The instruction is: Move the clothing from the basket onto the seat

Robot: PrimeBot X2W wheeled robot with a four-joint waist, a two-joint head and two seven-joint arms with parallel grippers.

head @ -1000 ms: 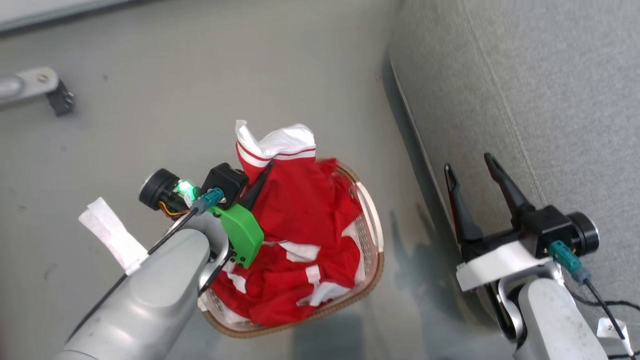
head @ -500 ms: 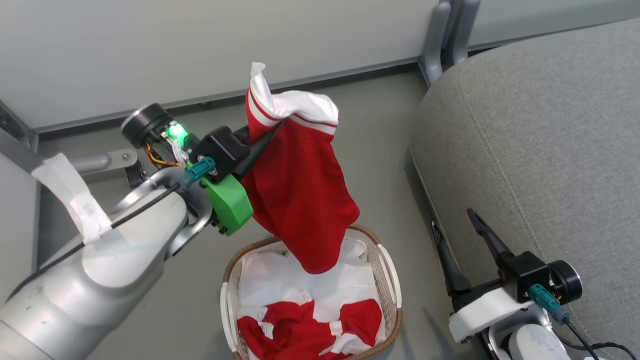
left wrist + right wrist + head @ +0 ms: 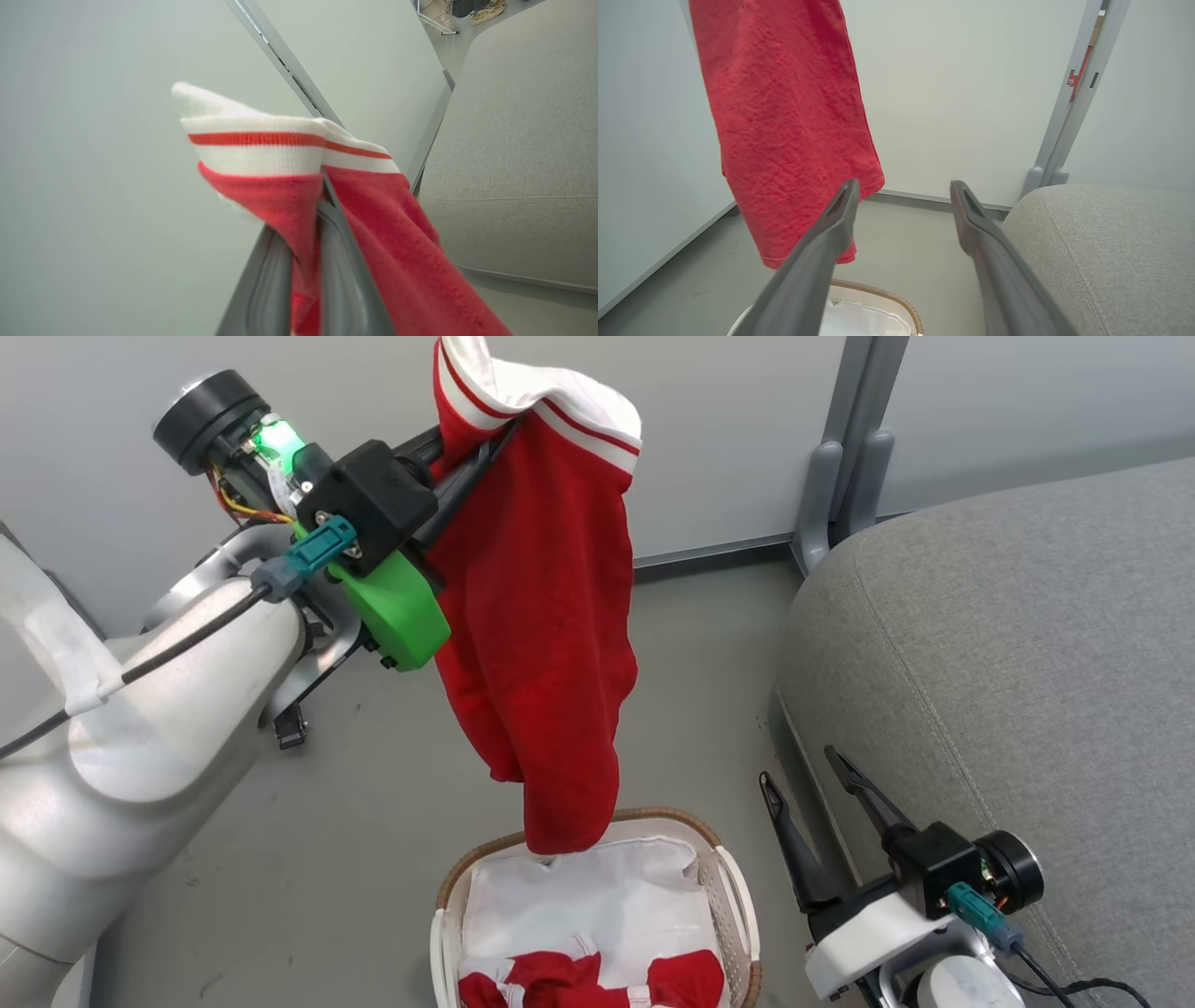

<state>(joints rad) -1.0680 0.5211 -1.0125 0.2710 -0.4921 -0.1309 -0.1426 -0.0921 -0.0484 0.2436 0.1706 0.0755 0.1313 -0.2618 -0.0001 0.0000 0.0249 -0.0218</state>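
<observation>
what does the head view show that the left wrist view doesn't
Head view, not the left wrist view: the basket on the floor, a second red garment and a white liner in it, and the open right gripper near the seat. Left wrist view, not the head view: a close look at the left gripper shut on the held garment just under its striped band. Both: the held garment, the seat and the pale wall.

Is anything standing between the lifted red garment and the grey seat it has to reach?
Nothing visible does. The garment hangs from the shut left pincer over the basket; the open right pincer sits low beside the seat, beneath a likely path.
</observation>
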